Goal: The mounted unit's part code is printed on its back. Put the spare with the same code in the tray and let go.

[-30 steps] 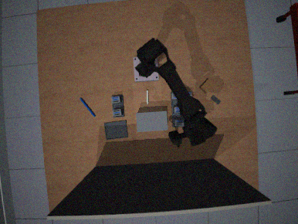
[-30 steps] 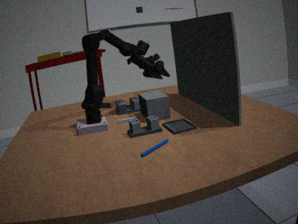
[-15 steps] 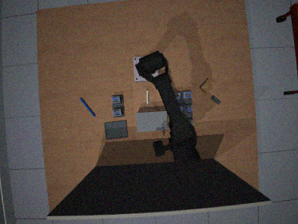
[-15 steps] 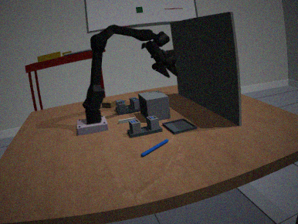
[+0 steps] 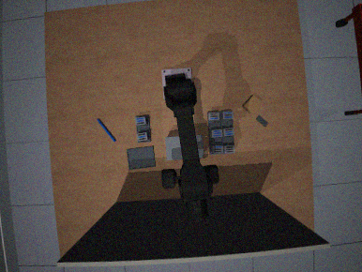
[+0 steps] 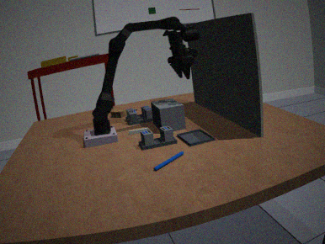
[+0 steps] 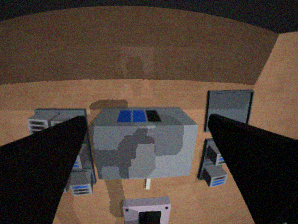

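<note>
The mounted unit, a large grey box (image 5: pixel 171 149) (image 6: pixel 170 115) (image 7: pixel 175 160), shows its back in the wrist view, with a row of blue, blue and black patches (image 7: pixel 139 116). My gripper (image 6: pixel 184 77) (image 7: pixel 148 121) is open and empty, pointing down high above and behind the box. Small grey spares with striped labels stand in two dark holders: two spares (image 5: pixel 142 136) (image 6: pixel 167 132) (image 7: pixel 215 176) in one, several (image 5: pixel 217 133) (image 7: pixel 81 183) in the other. The stripes are partly blurred, and my fingers hide some spares in the wrist view. The grey tray (image 5: pixel 141 158) (image 6: pixel 195 137) (image 7: pixel 229 112) is empty.
A tall dark panel (image 5: pixel 197 230) (image 6: pixel 227 76) stands behind the box and tray. A blue pen (image 5: pixel 107 129) (image 6: pixel 168 161) lies beyond the two-spare holder. A small brown object (image 5: pixel 254 104) (image 6: pixel 116 114) and a grey block (image 5: pixel 262 121) lie beyond the other holder.
</note>
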### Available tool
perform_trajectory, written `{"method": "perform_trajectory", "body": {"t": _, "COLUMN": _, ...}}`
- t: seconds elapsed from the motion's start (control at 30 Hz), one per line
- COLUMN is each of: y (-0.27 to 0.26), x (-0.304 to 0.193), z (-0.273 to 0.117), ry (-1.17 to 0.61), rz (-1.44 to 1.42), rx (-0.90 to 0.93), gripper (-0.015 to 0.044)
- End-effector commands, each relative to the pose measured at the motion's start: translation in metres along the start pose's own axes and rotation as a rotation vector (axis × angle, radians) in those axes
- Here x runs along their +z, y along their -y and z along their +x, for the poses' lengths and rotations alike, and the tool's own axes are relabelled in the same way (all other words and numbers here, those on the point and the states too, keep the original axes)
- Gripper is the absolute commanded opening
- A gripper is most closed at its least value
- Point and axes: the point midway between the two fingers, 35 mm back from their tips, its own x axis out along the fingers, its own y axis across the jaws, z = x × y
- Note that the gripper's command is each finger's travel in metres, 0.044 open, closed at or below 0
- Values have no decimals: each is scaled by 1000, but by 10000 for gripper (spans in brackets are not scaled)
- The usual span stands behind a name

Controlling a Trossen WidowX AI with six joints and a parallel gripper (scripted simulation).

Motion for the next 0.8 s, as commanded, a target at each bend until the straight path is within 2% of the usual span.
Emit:
{"method": "perform_trajectory", "body": {"t": 0.0, "y": 7, "x": -8, "z": -7, "ry": -60, "rz": 20, "rx": 35, "gripper": 440}}
{"method": "perform_trajectory", "body": {"t": 0.63, "y": 7, "x": -8, "z": -7, "ry": -60, "rz": 20, "rx": 35, "gripper": 440}}
{"method": "perform_trajectory", "body": {"t": 0.7, "y": -4, "x": -10, "z": -5, "ry": -61, "rz": -50, "rx": 39, "gripper": 440}}
{"method": "perform_trajectory", "body": {"t": 0.77, "y": -36, "x": -18, "z": 1, "ry": -63, "rz": -245, "rx": 52, "gripper": 440}}
